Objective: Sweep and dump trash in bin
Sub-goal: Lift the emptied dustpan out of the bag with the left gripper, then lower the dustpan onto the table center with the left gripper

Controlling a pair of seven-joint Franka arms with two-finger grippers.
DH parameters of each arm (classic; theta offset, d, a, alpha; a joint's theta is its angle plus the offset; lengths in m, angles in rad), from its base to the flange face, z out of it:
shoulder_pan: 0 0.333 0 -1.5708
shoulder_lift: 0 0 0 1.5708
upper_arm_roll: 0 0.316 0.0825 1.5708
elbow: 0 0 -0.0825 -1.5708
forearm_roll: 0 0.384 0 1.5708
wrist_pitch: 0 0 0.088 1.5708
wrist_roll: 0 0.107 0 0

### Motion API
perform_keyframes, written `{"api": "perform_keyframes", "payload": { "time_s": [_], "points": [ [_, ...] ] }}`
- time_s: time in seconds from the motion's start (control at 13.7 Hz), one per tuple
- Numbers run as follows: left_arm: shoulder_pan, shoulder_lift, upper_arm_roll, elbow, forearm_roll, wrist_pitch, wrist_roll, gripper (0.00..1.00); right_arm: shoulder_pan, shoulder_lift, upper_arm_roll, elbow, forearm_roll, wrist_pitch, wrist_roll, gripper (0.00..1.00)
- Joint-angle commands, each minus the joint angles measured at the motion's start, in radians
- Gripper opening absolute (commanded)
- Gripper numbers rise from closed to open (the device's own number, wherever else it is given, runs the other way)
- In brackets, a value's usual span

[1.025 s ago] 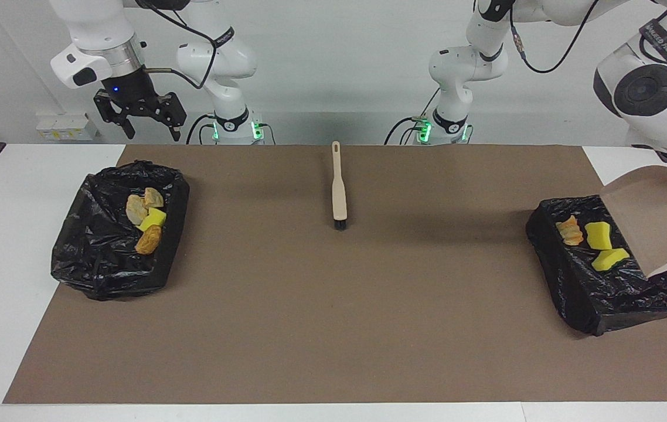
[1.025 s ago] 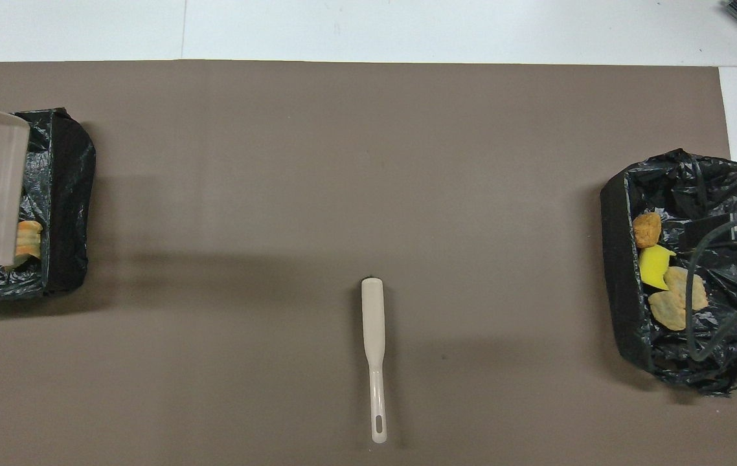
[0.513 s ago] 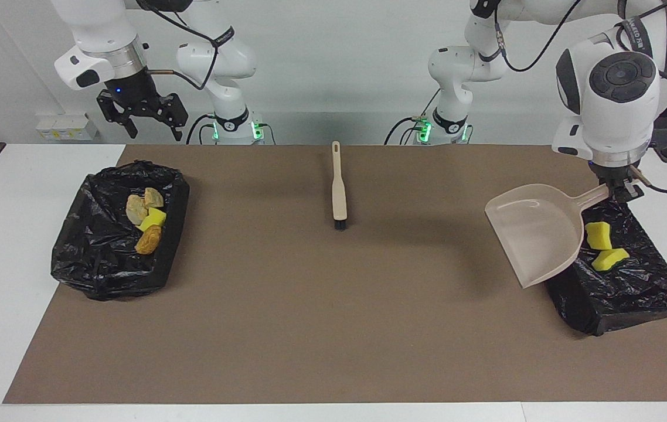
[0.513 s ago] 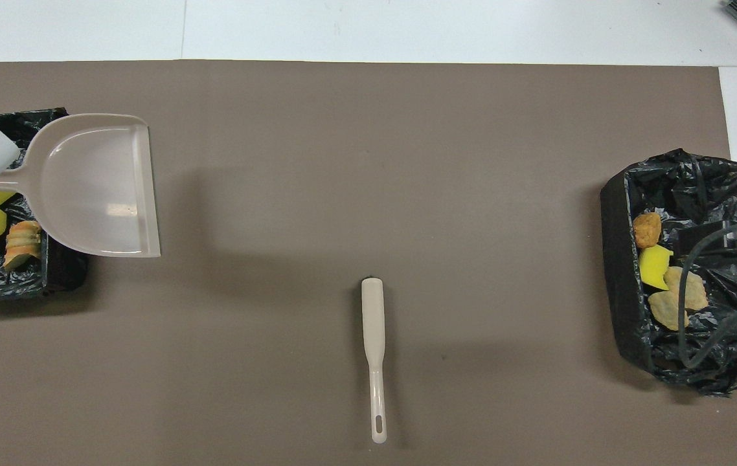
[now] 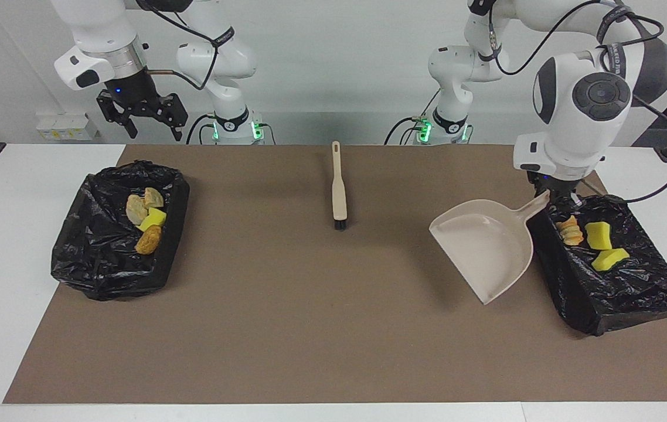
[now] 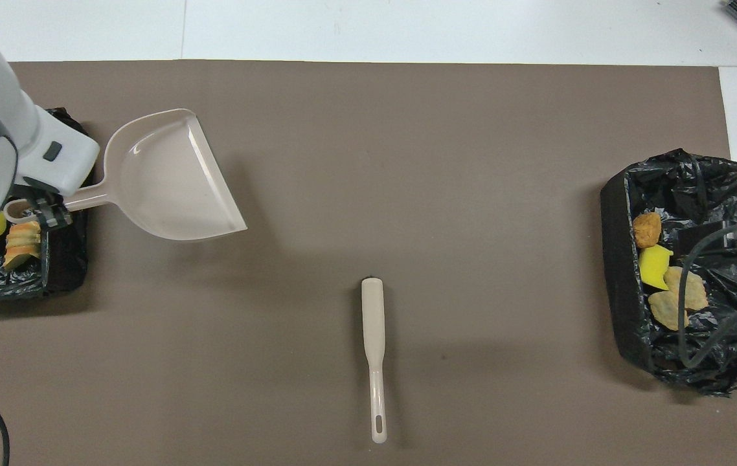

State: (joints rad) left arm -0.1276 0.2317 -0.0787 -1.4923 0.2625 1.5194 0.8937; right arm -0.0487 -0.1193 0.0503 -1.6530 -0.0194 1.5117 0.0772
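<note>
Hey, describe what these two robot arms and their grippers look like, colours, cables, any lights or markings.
Both arms are glossy white with rounded joint housings, dark grey round joint caps and black bands carrying small lettering. Black cables loop along them. Green lights glow at both bases. The right gripper is black and angular, under a silver ring, with a small blue light above it. The left gripper is small and dark beneath a white wrist block.

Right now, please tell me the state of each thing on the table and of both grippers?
dustpan: empty, held by its handle.
left gripper: shut on the dustpan handle, over the edge of its bin.
right gripper: open, empty, waiting raised.
brush: lying flat on the mat, untouched.
bin at the left arm's end: holds three trash pieces.
bin at the right arm's end: holds four trash pieces.
</note>
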Motion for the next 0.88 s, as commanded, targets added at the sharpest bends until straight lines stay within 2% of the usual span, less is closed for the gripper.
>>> {"api": "perform_keyframes", "payload": {
  "time_s": [0.0, 0.29, 0.51, 0.59, 0.81],
  "points": [
    [-0.068, -0.045, 0.014, -0.11, -0.07, 0.071, -0.195, 0.0, -0.016, -0.019, 0.008, -0.025, 0.013, 0.015, 0.003, 1.0],
    [-0.162, -0.032, 0.014, -0.18, -0.201, 0.23, -0.529, 0.0, -0.016, -0.02, 0.005, -0.025, -0.005, 0.004, 0.004, 1.0],
    [-0.274, 0.006, 0.014, -0.187, -0.221, 0.336, -0.833, 0.0, -0.042, -0.019, -0.021, -0.025, -0.001, -0.001, 0.004, 1.0],
    [-0.305, 0.02, 0.014, -0.187, -0.223, 0.369, -0.934, 0.0, -0.03, -0.017, -0.027, -0.025, -0.001, 0.001, 0.004, 1.0],
    [-0.368, 0.076, 0.014, -0.183, -0.328, 0.496, -1.145, 0.0, 0.047, -0.017, -0.035, -0.027, -0.013, -0.001, 0.01, 1.0]
  ]
}}
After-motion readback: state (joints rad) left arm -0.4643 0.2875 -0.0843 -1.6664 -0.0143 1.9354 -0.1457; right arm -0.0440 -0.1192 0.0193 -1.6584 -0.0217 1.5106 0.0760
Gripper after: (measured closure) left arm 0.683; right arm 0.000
